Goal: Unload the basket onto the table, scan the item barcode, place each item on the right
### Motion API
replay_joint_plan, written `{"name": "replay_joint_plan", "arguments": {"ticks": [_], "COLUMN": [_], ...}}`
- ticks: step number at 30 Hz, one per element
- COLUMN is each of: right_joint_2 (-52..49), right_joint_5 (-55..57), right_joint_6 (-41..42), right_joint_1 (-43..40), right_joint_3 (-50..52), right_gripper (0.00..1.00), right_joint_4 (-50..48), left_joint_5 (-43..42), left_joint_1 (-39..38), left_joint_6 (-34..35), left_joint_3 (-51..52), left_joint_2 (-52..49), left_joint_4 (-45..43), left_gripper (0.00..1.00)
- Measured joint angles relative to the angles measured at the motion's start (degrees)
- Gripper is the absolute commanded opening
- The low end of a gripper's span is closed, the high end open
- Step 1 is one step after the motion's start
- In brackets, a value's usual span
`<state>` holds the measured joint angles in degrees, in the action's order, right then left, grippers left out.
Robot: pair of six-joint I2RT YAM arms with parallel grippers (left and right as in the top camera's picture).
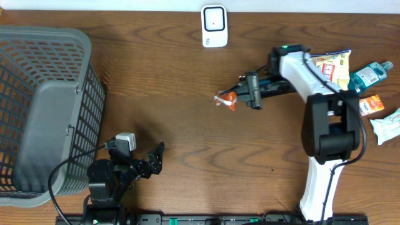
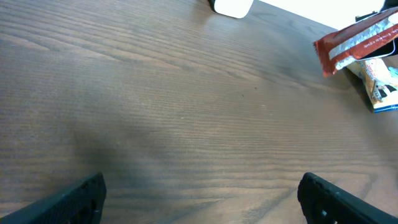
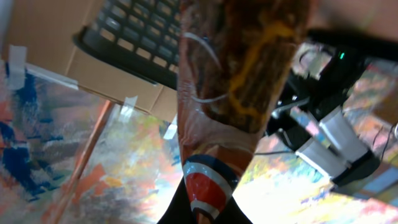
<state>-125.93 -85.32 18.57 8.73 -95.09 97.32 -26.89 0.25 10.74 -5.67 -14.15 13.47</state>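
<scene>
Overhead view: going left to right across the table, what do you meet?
A grey basket → left gripper, open → white scanner → right gripper shut on an orange snack packet → yellow snack bag → teal bottle. Far-right packets overlap, so omitted.

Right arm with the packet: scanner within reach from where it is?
Likely yes. The right gripper, jaws shut on the snack packet, hangs near the white scanner, and only bare table lies between them.
</scene>
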Motion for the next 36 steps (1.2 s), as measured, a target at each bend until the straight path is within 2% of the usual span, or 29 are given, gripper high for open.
{"name": "replay_joint_plan", "arguments": {"ticks": [4,8,13,15,16,17,18,19,24,31,36], "right_joint_2": [0.09,0.09,0.09,0.09,0.09,0.09,0.11,0.11,0.11,0.11,0.11], "right_joint_5": [7.08,23.61,43.08,47.39,49.48,51.06,52.54,54.18,63.8,69.81,79.25], "right_joint_6": [-3.52,-9.01,-9.9,-9.92,-9.92,-9.64,-9.2,-8.59,-5.42,-5.29,0.07], "right_joint_1": [-3.45,-5.53,-2.78,-0.79,0.63,1.75,2.93,3.96,7.39,8.72,13.6], "right_joint_3": [0.0,0.0,0.02,0.02,0.0,0.0,0.0,0.0,0.0,0.0,0.0], "right_gripper": [0.01,0.01,0.01,0.02,0.09,0.23,0.46,0.99,0.99,0.99,0.99], "right_joint_4": [-3.41,-11.23,-15.56,-16.44,-16.87,-17.38,-18.01,-18.86,-22.93,-28.09,-32.76], "left_joint_5": [0.0,0.0,0.0,0.0,0.0,0.0,0.0,0.0,0.0,0.0,0.0], "left_joint_1": [0.0,0.0,0.0,0.0,0.0,0.0,0.0,0.0,0.0,0.0,0.0], "left_joint_6": [0.0,0.0,0.0,0.0,0.0,0.0,0.0,0.0,0.0,-0.02,0.0], "left_joint_3": [0.0,0.0,0.0,0.0,0.0,0.0,0.0,0.0,0.0,0.0,0.0], "left_joint_2": [0.0,0.0,0.0,0.0,0.0,0.0,0.0,0.0,0.0,0.0,0.0], "left_joint_4": [0.0,0.02,0.0,0.0,0.0,0.0,0.0,0.0,0.0,0.0,0.0], "left_gripper": [0.99,0.98,0.99,0.98,0.98,0.99,0.99,0.98,0.98,0.99,0.98]}}
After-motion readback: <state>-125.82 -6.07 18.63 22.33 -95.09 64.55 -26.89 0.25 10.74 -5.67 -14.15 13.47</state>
